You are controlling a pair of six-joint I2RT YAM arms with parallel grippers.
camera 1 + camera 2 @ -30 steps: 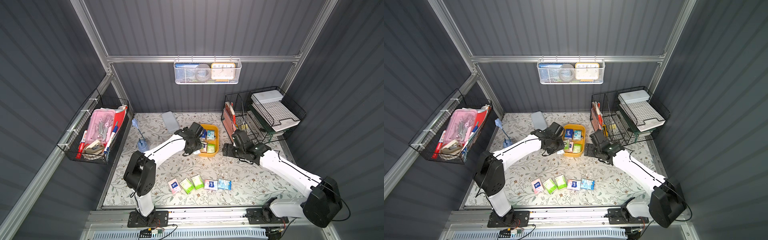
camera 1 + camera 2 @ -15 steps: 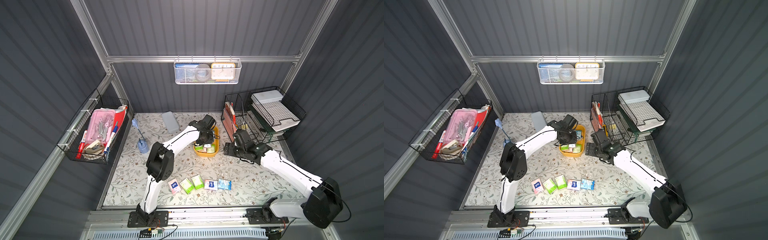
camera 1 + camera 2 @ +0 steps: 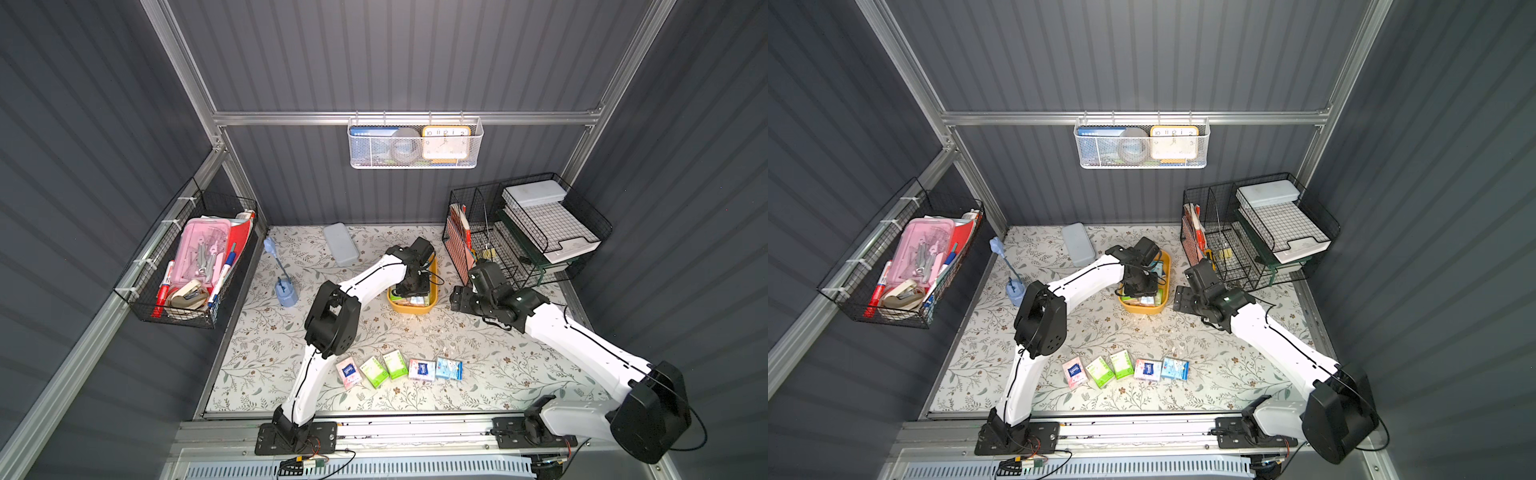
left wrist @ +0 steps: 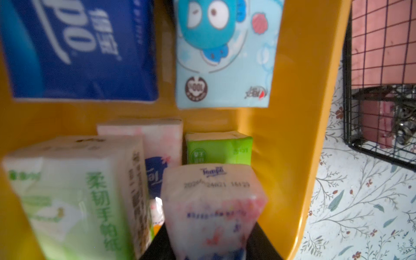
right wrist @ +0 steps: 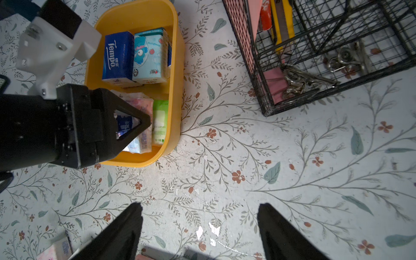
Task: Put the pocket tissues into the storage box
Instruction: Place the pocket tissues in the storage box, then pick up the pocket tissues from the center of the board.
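**Placing a packet in the box.** The left gripper (image 3: 411,286) hangs nose-down inside the yellow-orange plastic storage box with rounded corners (image 3: 415,309). Its jaws are set narrow on either side of a pink-white plastic-wrapped pocket-tissue packet (image 4: 211,202), which stands on edge between them and tapers toward the grip. Whether the packet's lower edge touches the box floor cannot be told.

Also in the box:
- a green-and-white packet (image 4: 78,191) stands just beside the held one
- a second pink-white packet with a blue label (image 4: 157,144) and a lime-green packet (image 4: 218,148) lie beyond it
- a dark blue packet (image 4: 78,49) and a light blue cartoon-printed packet (image 4: 225,56) lie side by side at the far end

The right gripper (image 5: 200,225) hovers over the floral-patterned table sheet (image 3: 478,345) beside the box, jaws wide apart and empty. A row of five flat packets (image 3: 395,365) lies near the front edge of the table, well apart from the box.

**Step in hand, as judged: release.** The held packet sits in the gap between the green-and-white packet and the box's side wall, so there is little room on either flank. The jaws should part only enough to free the wrapper. They should then lift straight up, so that the fingers neither drag the packet out nor tip its upright neighbour. The right arm is best kept off the rim until the left one is clear; the table row is then within reach of either arm
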